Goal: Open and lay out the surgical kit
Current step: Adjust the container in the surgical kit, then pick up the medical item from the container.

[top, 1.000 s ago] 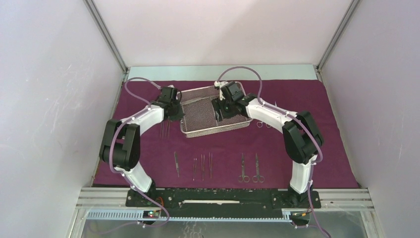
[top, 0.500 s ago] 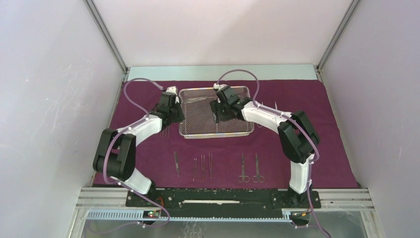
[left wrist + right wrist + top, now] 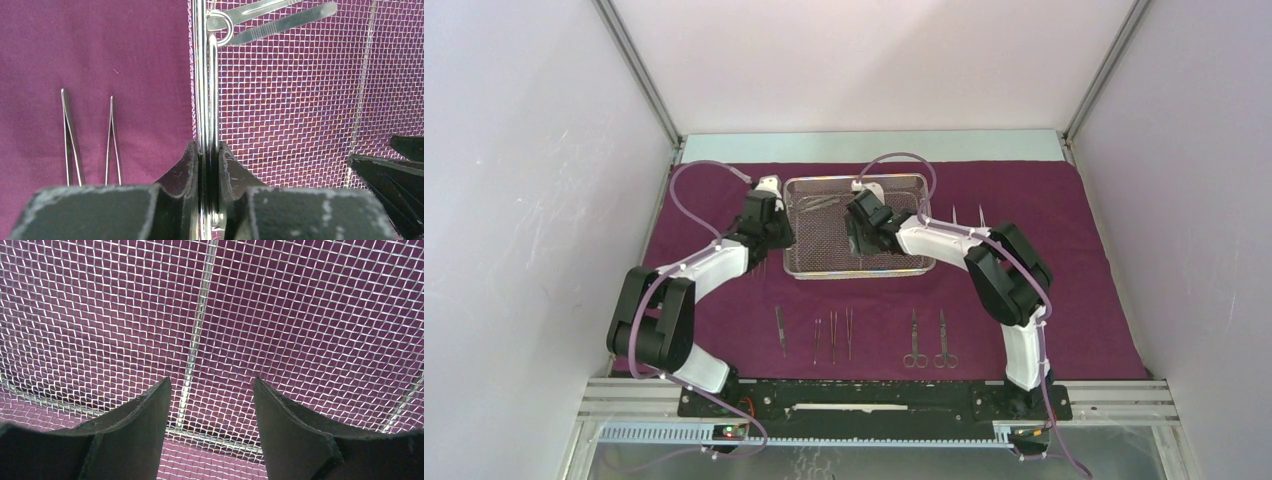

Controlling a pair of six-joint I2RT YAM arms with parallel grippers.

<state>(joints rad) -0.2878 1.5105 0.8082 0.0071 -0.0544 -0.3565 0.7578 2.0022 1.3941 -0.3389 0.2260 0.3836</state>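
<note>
Wire-mesh tray [image 3: 280, 115] — rim pinched by left jaws, right jaws parted above, seemingly empty

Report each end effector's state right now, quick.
Left end effector: closed on the side rim of the rectangular silver wire-mesh tray.
Right end effector: open, holding nothing, above the tray's mesh floor.

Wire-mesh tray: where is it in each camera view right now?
Top external: the wire-mesh tray sits centred on the far part of the maroon cloth.
Left wrist: the tray takes the right half; the left gripper is shut on its rim.
Right wrist: its mesh fills the frame under the open right gripper.
Shared landmark: that cloth.
</note>
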